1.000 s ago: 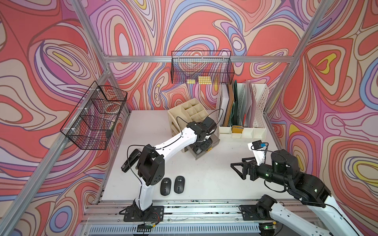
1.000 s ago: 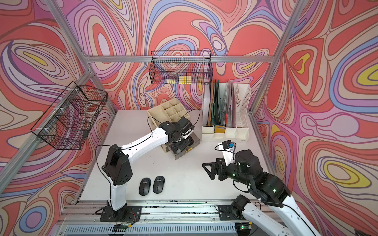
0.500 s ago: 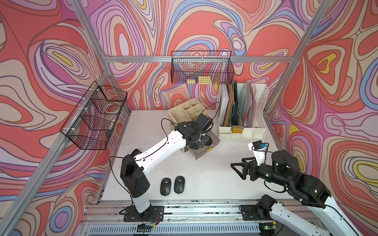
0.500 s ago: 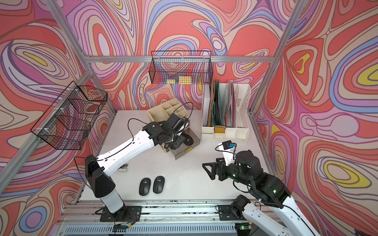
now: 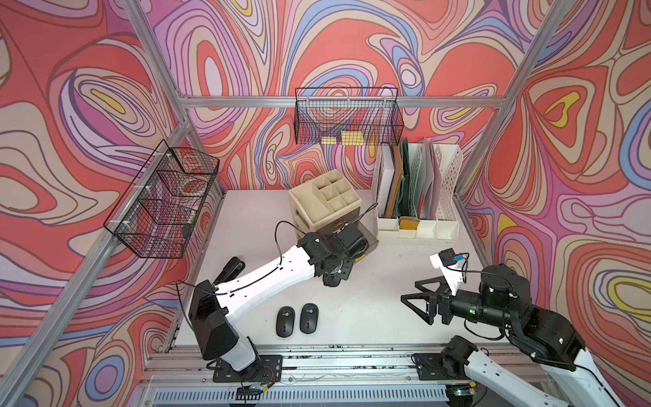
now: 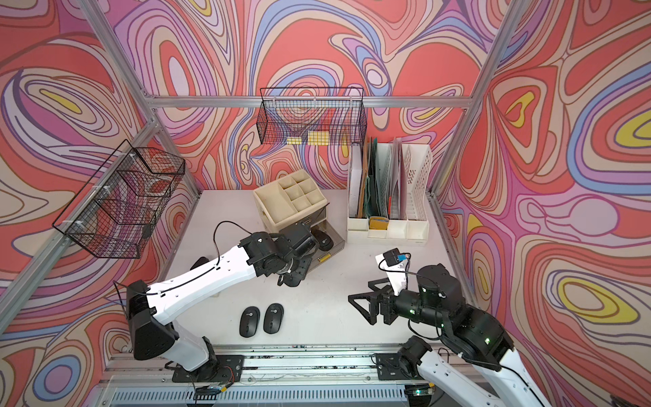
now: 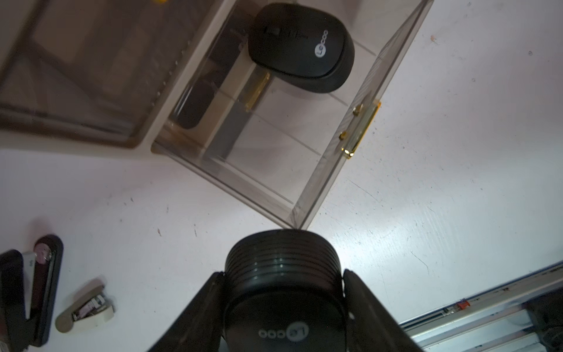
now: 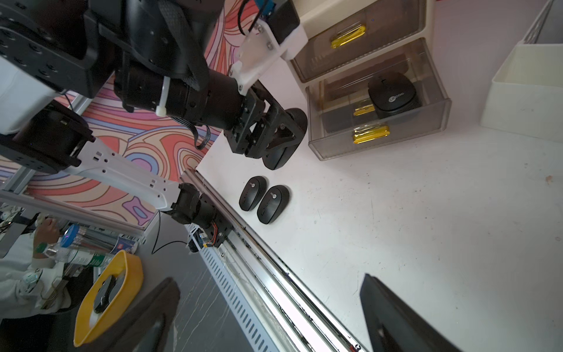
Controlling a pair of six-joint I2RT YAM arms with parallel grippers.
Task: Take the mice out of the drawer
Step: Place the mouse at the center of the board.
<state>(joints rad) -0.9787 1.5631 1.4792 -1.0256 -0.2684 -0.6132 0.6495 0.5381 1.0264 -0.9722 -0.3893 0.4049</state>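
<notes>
My left end effector (image 7: 283, 271) has just backed out of the drawer (image 7: 316, 183) and is clamped on the held mouse (image 7: 283, 307), above the surface (image 7: 426, 213) just in front of the drawer's face. I'd count that as the third one out. Behind its tips, toward the arm's base, lie a set-down mouse (image 5: 285, 321) and its neighbour (image 5: 309, 318). Ahead, the drawer mouse (image 7: 300, 45) waits, its white logo reading "Lecoo", same as on the held one. My right end effector (image 5: 415, 310) is spread wide and empty.
</notes>
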